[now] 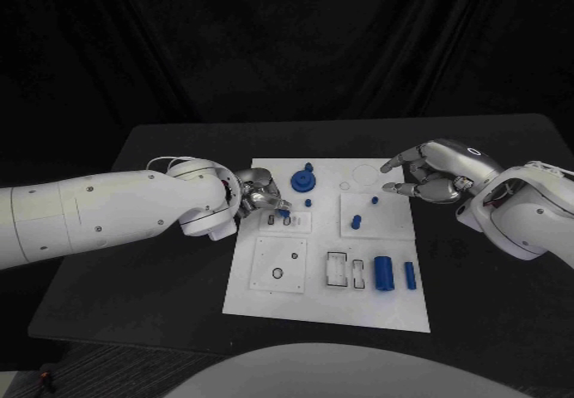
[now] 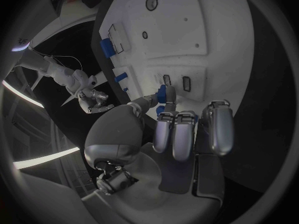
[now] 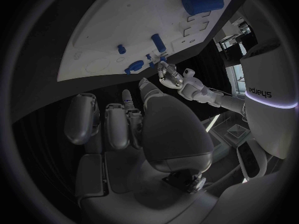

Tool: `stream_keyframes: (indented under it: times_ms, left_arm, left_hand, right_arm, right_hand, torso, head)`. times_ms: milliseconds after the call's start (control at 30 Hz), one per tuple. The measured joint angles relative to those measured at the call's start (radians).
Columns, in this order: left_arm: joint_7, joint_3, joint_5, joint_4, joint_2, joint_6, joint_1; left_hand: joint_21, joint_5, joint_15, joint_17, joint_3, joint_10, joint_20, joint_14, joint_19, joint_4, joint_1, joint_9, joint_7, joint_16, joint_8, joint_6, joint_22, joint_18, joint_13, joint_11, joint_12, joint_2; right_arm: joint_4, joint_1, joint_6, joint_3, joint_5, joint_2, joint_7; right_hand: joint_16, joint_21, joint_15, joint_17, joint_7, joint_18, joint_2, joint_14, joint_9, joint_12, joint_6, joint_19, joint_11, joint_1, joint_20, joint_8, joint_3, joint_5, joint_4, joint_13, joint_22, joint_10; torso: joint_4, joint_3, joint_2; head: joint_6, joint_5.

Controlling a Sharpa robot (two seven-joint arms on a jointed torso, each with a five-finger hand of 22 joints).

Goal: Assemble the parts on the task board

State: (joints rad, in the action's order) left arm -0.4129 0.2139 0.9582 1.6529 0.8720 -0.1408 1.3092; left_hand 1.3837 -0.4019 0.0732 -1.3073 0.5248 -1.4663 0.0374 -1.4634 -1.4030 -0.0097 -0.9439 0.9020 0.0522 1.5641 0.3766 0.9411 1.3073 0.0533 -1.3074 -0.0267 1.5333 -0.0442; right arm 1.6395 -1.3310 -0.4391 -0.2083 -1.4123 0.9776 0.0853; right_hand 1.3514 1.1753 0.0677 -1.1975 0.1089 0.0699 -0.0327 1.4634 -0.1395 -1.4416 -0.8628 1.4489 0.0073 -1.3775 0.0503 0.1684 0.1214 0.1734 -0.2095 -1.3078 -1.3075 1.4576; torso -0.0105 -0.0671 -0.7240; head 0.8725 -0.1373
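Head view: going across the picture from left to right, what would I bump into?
Left hand, holding a small blue part → blue gear-like part → upright blue peg → big blue cylinder → slim blue cylinder → right hand.

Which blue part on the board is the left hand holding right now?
The small blue part pinched in the left hand over the board's left-middle slots; the other blue parts lie or stand untouched.

matt white task board (image 1: 269,290), glossy blue plastic parts (image 1: 384,273), black table (image 1: 479,274).
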Motion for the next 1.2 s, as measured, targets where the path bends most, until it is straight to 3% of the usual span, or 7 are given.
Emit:
stream_keyframes:
  times_ms: [633, 1200]
  left_arm:
    - [0.016, -0.003, 0.007, -0.009, -0.002, 0.000, -0.020]
    - [0.021, -0.004, 0.008, -0.006, 0.004, 0.005, -0.023]
  left_hand:
    - [-0.004, 0.000, 0.000, 0.000, 0.003, 0.000, 0.004, 0.000, 0.003, 0.003, -0.004, 0.004, 0.005, -0.004, -0.001, -0.005, 0.000, 0.000, 0.000, 0.000, 0.000, 0.004]
    - [-0.007, 0.002, 0.000, 0.000, 0.003, 0.000, 0.007, 0.000, 0.007, 0.003, -0.005, 0.004, 0.004, -0.004, -0.001, -0.004, 0.000, 0.000, 0.000, 0.000, -0.005, 0.002]
  right_arm:
    - [0.000, 0.001, -0.001, 0.000, 0.000, 0.001, 0.000]
    - [-0.001, 0.002, -0.001, 0.000, 0.000, -0.001, 0.000]
  right_hand:
    - [0.000, 0.000, 0.000, 0.000, 0.000, 0.000, 0.000, 0.000, 0.000, 0.000, 0.000, 0.000, 0.000, 0.000, 0.000, 0.000, 0.000, 0.000, 0.000, 0.000, 0.000, 0.000]
    - [-0.004, 0.000, 0.000, 0.004, 0.000, 0.000, 0.000, 0.000, 0.001, 0.004, 0.000, 0.000, 0.000, 0.000, 0.000, 0.000, -0.003, 0.000, 0.003, 0.000, -0.001, 0.000]
  torso:
    - [-0.0002, 0.0005, -0.002]
    - [0.0008, 0.0005, -0.002]
  head:
    - [0.000, -0.003]
    - [0.000, -0.007]
